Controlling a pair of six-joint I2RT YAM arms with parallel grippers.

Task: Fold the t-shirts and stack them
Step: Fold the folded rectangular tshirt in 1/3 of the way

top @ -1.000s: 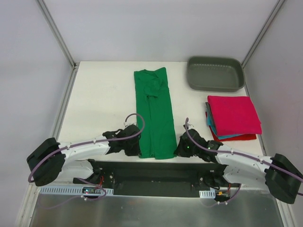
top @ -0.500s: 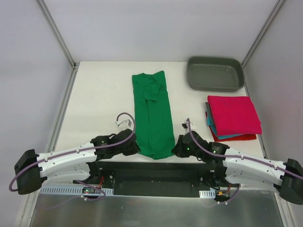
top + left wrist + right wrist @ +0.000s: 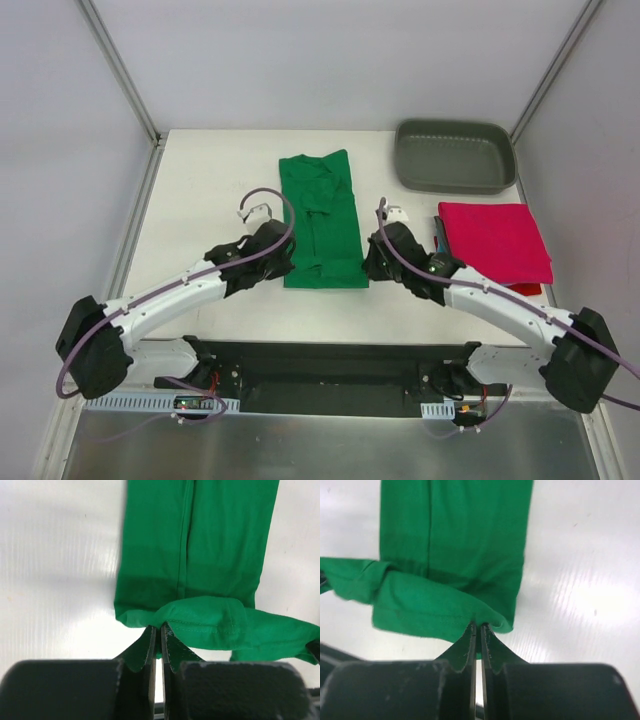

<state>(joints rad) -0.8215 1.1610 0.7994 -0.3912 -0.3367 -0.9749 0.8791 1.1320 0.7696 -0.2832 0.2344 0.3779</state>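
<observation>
The bright green t-shirt (image 3: 322, 215) lies as a long narrow strip in the middle of the table, its near hem lifted and doubled back over itself. My left gripper (image 3: 282, 258) is shut on the hem's left corner (image 3: 160, 625). My right gripper (image 3: 368, 262) is shut on the hem's right corner (image 3: 479, 624). Both hold the hem above the strip, with the fold line near the front. A stack of folded shirts sits at the right: crimson-pink (image 3: 494, 243) on top, with teal and red edges showing below.
A grey plastic tray (image 3: 455, 156) stands at the back right. White walls with metal posts enclose the table. Bare white tabletop (image 3: 205, 190) lies left of the green shirt. A black base plate runs along the near edge.
Both grippers have carried the green shirt's near hem away from the front edge, up and over the strip. The shirt now looks much shorter.
</observation>
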